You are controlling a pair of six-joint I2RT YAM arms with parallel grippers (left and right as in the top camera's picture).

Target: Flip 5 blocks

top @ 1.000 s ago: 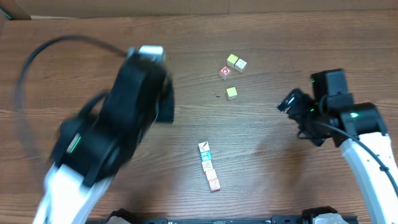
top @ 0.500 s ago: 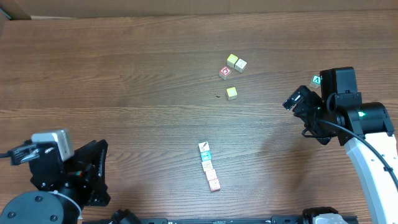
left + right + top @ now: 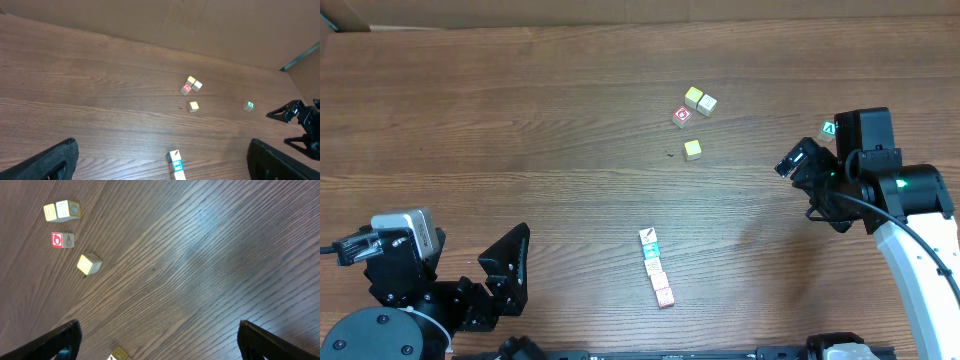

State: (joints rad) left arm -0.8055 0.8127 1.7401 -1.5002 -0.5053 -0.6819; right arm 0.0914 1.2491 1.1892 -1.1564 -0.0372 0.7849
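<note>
Blocks (image 3: pixel 656 268) lie in a touching row on the bench (image 3: pixel 520 150); my left hand (image 3: pixel 498 265) and right hand (image 3: pixel 795 158) both spread wide, holding nothing.

Worktop (image 3: pixel 520 120): brown wood grain, matt, with a faint sheen where the light hits. Blocks (image 3: pixel 656 266): look like painted wood, pale printed faces, matt. Left gripper (image 3: pixel 162 144): black, matt, plastic-looking. Right arm shell (image 3: pixel 920 270): white, smooth plastic. Cardboard (image 3: pixel 225 30) along the worktop's far edge: plain, matt.
</note>
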